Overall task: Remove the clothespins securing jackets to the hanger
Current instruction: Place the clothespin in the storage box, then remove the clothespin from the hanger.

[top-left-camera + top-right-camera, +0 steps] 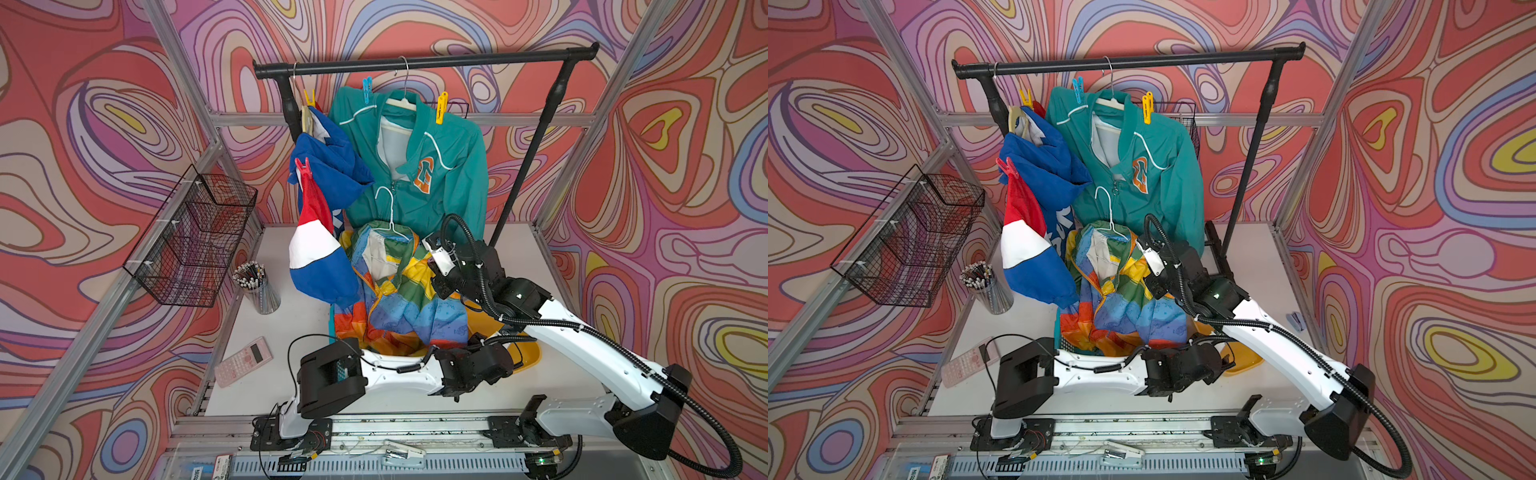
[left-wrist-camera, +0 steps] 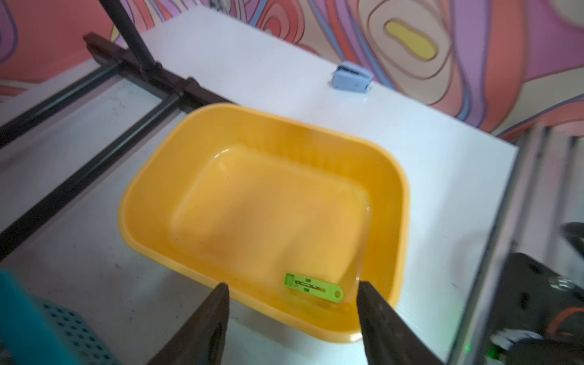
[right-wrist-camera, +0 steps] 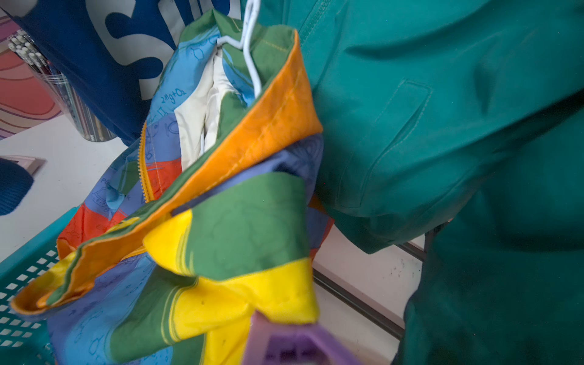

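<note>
Clothespins first: the green clothespin (image 2: 313,287) is done with. It lies flat in the yellow tub (image 2: 148,202), right under the left gripper (image 2: 293,285), long axis running roughly from one finger across to the other. That gripper's fingers stand wide apart with nothing between them.

So the next one has to come off the rainbow jacket, and for this arm that's all up and away. The red clothespin (image 1: 302,167) pinching the blue jacket (image 1: 332,166) sits well above the left gripper and off toward that arm's own base side, handles up and a bit tilted. I'd guess the left arm is the natural pick for it.

The blue clothespin (image 1: 367,89) and yellow clothespin (image 1: 441,108) stand upright on the shoulders of the teal jacket (image 1: 457,174), well above the right gripper (image 1: 439,286). That one is pressed into the rainbow jacket (image 1: 399,299), jaws closed. A blurry lilac piece (image 3: 294,344) shows at its tip in the right wrist view; it looks like a peg.
</note>
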